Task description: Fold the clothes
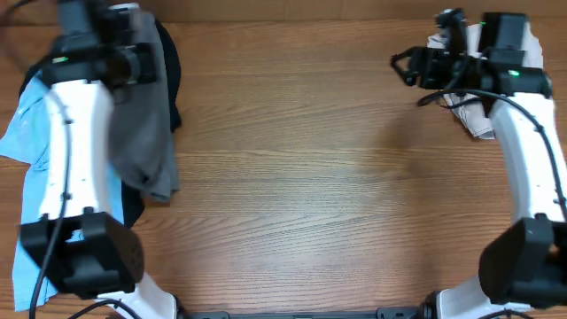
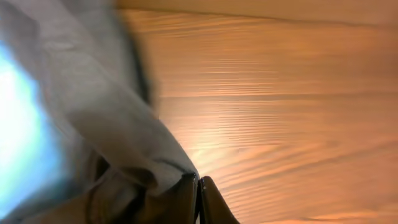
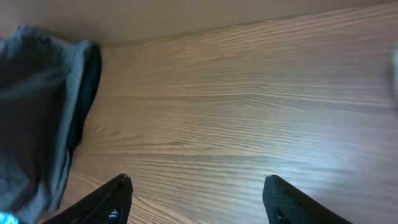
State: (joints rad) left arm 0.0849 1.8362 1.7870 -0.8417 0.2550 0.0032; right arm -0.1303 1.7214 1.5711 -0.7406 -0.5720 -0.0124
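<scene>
At the near left of the worktop (image 1: 310,177) we note a blue shirt (image 1: 27,151) lying under the left arm (image 1: 75,151). Farther back, grey shorts (image 1: 142,133) rest partly over it, and a black shirt (image 1: 173,93) shows at their right edge. The left pincer (image 2: 199,182) is clamped tight on a fold of the shorts. At the far right, the right pincer (image 3: 196,182) stands wide apart, holding nothing, just beside a pale printed cloth (image 1: 476,122) under that arm.
</scene>
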